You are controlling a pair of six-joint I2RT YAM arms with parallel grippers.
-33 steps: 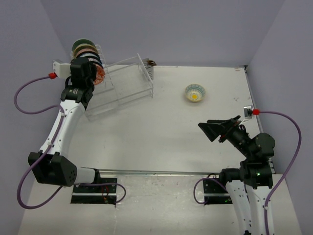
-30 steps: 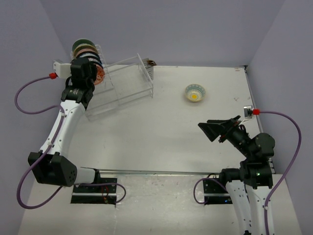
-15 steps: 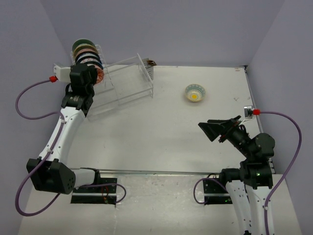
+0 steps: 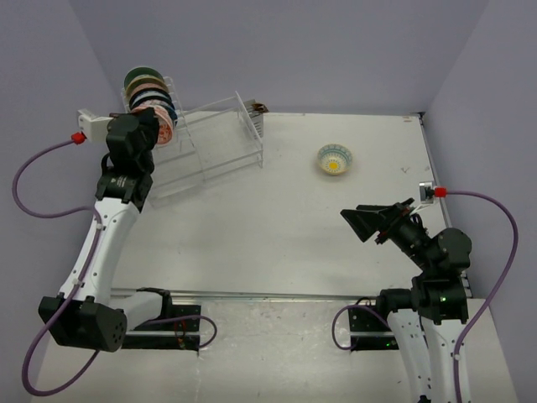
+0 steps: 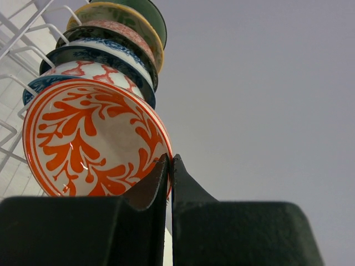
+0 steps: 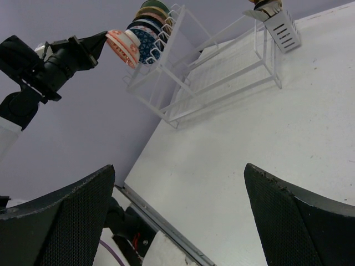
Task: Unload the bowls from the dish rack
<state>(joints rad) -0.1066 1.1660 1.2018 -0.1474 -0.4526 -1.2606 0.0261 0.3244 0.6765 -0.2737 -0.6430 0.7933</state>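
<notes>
My left gripper is shut on the rim of an orange-red patterned bowl, held on edge at the near end of the row of bowls in the dish rack's tall tier. In the top view the gripper holds this bowl at the left end of the clear rack. A yellow flower bowl sits upright on the table at the right. My right gripper is open and empty above the table, seen low right in the top view. The rack and its bowls show far off.
A small slotted holder with something in it hangs on the rack's right end, also in the right wrist view. The purple wall stands close behind and left of the rack. A small white camera sits on my right arm's wrist, above the table.
My left arm has moved slightly up and to the left, its gripper now shut on the orange-red bowl at the end of the row. The right arm has not moved.
</notes>
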